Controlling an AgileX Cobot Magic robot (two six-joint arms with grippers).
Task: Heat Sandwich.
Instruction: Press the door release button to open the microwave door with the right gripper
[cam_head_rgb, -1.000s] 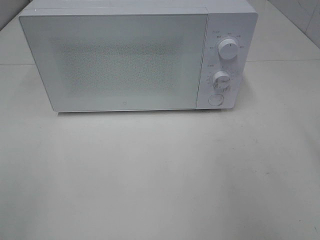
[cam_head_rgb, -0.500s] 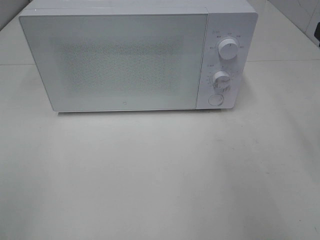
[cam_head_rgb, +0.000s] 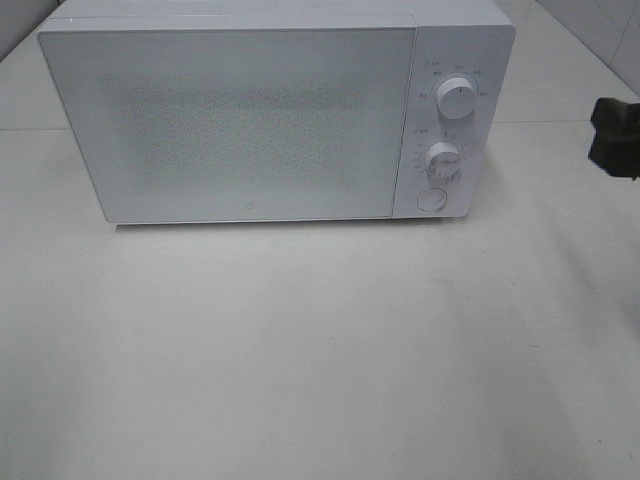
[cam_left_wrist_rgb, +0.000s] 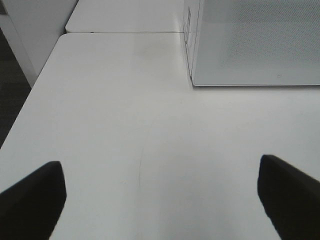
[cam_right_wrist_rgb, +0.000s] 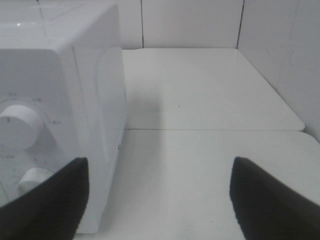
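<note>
White microwave (cam_head_rgb: 270, 115) on a pale counter (cam_head_rgb: 320, 350) fills much of the upper part of my high view. Its frosted, dotted door (cam_head_rgb: 240, 120) is shut flush, and I cannot see through it. The control panel sits to the right of the door: an upper knob (cam_head_rgb: 458, 98), a lower knob (cam_head_rgb: 443, 159) under it, and a round button (cam_head_rgb: 431, 199) at the bottom. The sandwich shows in none of my three views, so I cannot tell where it is. My left fingers (cam_left_wrist_rgb: 35, 200) are spread wide with only bare counter between them. They hang over the open surface in front of the microwave's left front corner, well apart from it, and a seam between two counter slabs runs behind that corner. My right fingers (cam_right_wrist_rgb: 50, 200) are also spread, with nothing between them. They point along the microwave's right side, past the panel, with both knobs showing close to one fingertip and the tiled wall (cam_right_wrist_rgb: 190, 22) at the back. In the high view a dark piece of the right arm (cam_head_rgb: 615, 135) shows at the right edge. It is level with the knobs and stands clear of the microwave, above the counter.
</note>
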